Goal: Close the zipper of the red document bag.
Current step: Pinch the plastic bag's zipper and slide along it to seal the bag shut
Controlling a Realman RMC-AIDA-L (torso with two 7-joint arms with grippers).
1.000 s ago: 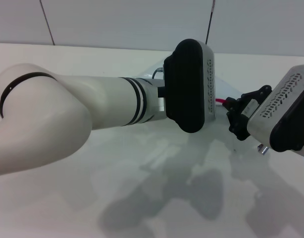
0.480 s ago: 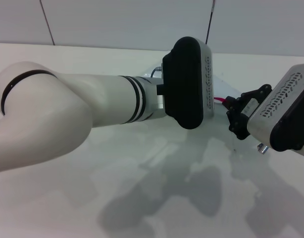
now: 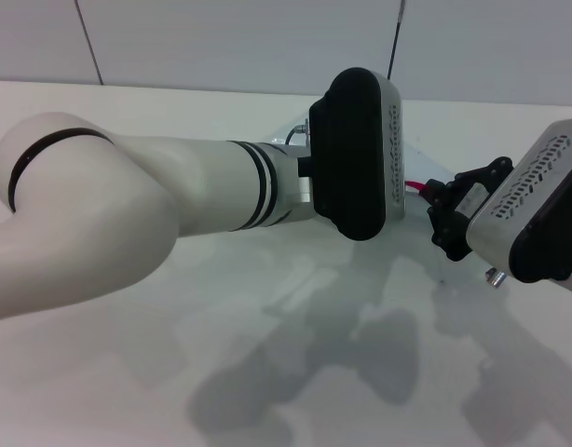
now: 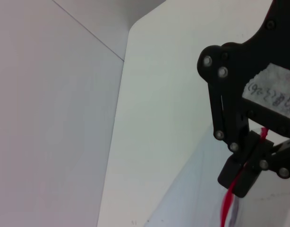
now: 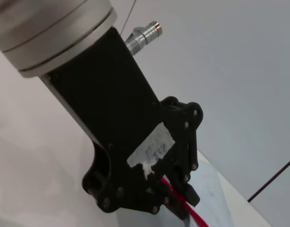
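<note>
zipper [image 3: 417,190]: thin bright red strip, a short run showing between the two grippers | red document bag [image 4: 192,198]: pale translucent sheet with its edge held up off the white table [image 3: 174,112], mostly hidden behind the left arm | right gripper [image 4: 244,172]: fingers pinched on the zipper | left gripper [image 5: 180,201]: fingers pressed onto the red strip too

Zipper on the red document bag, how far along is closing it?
Done: both grips are made. In hand: the left gripper and right gripper are each pinched on the zipper at the red document bag's edge. Left: the pull; how much is closed is hidden.
</note>
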